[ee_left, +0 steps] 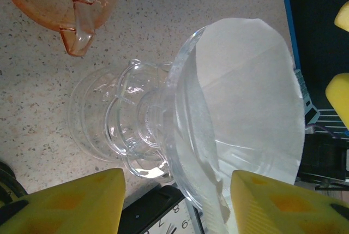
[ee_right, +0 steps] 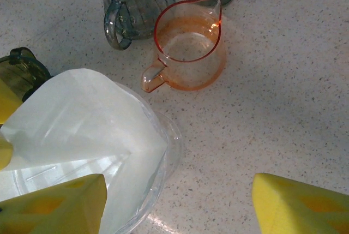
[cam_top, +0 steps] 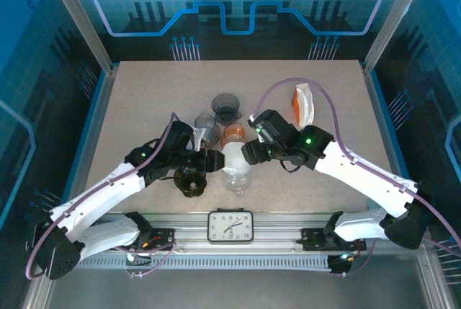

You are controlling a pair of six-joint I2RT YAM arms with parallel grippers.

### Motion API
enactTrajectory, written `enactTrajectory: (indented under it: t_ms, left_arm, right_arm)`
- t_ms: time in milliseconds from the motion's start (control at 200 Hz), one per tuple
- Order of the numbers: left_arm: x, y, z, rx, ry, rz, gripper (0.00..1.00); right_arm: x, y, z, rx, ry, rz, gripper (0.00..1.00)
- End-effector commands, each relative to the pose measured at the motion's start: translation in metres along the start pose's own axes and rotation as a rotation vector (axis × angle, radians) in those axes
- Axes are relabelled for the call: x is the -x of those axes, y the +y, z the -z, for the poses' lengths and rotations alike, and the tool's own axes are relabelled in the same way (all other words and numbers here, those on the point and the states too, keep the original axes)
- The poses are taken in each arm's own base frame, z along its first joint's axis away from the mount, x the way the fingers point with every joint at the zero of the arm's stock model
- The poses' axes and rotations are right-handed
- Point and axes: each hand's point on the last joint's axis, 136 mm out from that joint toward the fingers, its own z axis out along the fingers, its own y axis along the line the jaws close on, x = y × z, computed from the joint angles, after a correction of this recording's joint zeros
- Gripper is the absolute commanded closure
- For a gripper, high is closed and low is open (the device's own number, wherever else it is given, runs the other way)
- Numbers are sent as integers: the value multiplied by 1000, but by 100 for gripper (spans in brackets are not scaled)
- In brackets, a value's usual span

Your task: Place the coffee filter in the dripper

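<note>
Already the white paper filter [ee_left: 245,81] lies inside the clear dripper [ee_left: 142,114], at the near middle of the surface [cam_top: 144,107], just near of an orange pitcher [ee_right: 191,48]. The left end effector [ee_left: 177,178] is open, fingers by the left edge of the filter. The right end effector [ee_right: 180,185] is open just right of the dripper, holding nothing.

robot lab test cell w/ blue printed wall panels [cam_top: 238,6], alu posts [cam_top: 79,17], speckled bench [cam_top: 144,93], clock [cam_top: 230,226] on rail [cam_top: 288,226]
</note>
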Motion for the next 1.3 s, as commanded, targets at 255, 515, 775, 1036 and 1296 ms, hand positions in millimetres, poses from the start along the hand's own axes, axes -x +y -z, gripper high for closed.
enactTrajectory:
  t_ms: [255, 515, 775, 1036, 1296]
  left_arm:
    - [21, -1, 28, 5, -130, 19, 37]
    - [79, 58, 39, 79, -293, 222, 38]
    - [129, 124, 10, 358, -349, 272, 58]
    - [168, 156, -13, 450, -382, 309, 46]
    - [169, 176, -31, 563, -289, 283, 49]
  right_arm:
    - [14, -23, 22, -25, -118, -71, 28]
    - [-3, -44, 18, -53, -118, -134, 28]
    - [-20, -54, 16, -59, -109, -162, 28]
    - [-41, -70, 20, -80, -104, -196, 28]
    - [-66, -84, 17, -83, -82, -254, 28]
